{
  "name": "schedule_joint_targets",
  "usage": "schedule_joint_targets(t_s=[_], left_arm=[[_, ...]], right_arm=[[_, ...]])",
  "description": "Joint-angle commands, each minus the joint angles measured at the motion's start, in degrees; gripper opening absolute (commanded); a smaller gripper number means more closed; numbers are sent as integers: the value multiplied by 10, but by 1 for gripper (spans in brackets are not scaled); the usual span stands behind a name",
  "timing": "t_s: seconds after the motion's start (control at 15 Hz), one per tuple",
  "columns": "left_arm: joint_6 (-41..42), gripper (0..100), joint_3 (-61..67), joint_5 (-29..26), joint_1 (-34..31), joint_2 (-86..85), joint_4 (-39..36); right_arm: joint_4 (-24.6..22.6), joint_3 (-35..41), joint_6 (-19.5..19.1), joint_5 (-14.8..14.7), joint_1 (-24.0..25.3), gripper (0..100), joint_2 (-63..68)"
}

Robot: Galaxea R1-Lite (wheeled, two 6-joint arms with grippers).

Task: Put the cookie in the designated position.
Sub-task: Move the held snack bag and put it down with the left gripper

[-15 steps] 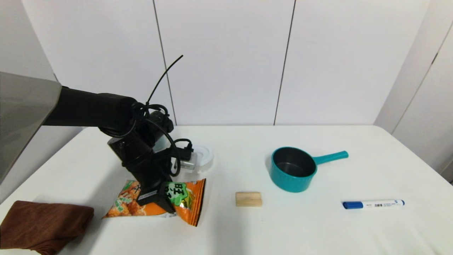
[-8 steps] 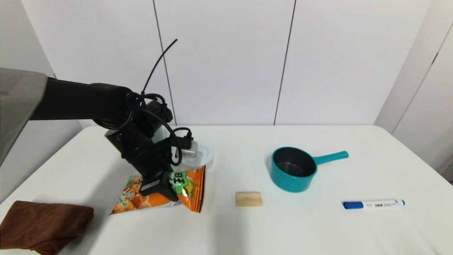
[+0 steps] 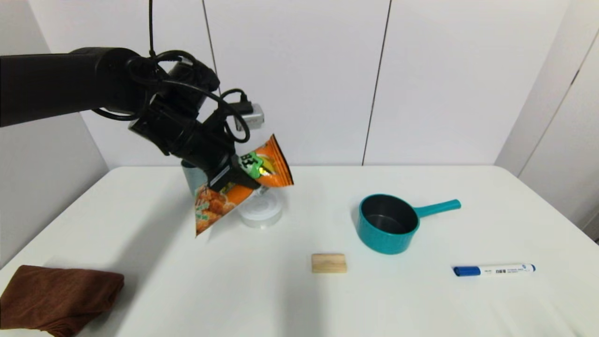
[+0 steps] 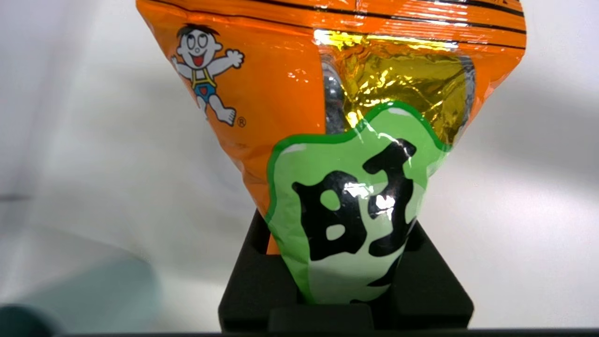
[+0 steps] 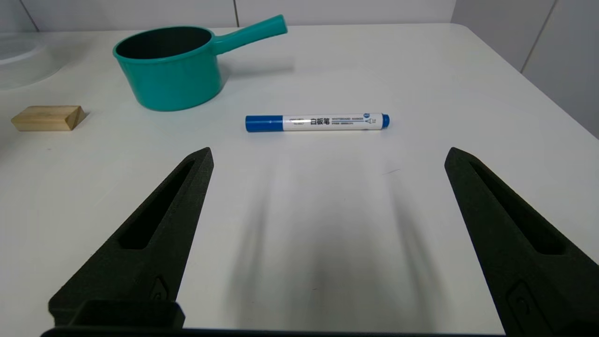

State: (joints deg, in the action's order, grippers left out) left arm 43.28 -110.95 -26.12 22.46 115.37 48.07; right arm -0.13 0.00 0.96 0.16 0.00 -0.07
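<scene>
We found the left hand raised above the back left part of the white counter, its fingers pinching the cookie, the shiny orange snack bag. The bag hung clear of the counter, tilted, with its lower corner pointing down toward the left and its upper corner up to the right. In the left wrist view the black fingers pressed in on the green badge of the cookie, and the bag fanned out wide beyond them.

Just under and behind the bag we saw a clear round lidded container standing on the counter. A small wooden block lay near the middle, a teal saucepan stood to its right with the handle pointing right, and a blue-capped marker lay nearer the right edge. A brown cloth sat crumpled at the front left corner.

The right hand hovered low over bare counter near the marker, its fingers spread wide and holding nothing.
</scene>
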Motion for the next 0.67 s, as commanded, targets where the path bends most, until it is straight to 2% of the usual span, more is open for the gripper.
schedule_joint_targets(t_s=[0.07, 0.13, 0.2, 0.33, 0.67], left_arm=[[-159, 0, -29, 1, 38, 50, -218], [-202, 0, -29, 2, 50, 64, -286], [-211, 0, -29, 2, 51, 69, -305], [-244, 0, -29, 2, 63, 97, -396], [-259, 0, -29, 2, 85, 151, -520]], right_arm=[[0, 1, 0, 0, 1, 100, 0], [0, 1, 0, 0, 0, 100, 0], [0, 1, 0, 0, 0, 100, 0], [0, 1, 0, 0, 0, 100, 0], [0, 1, 0, 0, 1, 100, 0]])
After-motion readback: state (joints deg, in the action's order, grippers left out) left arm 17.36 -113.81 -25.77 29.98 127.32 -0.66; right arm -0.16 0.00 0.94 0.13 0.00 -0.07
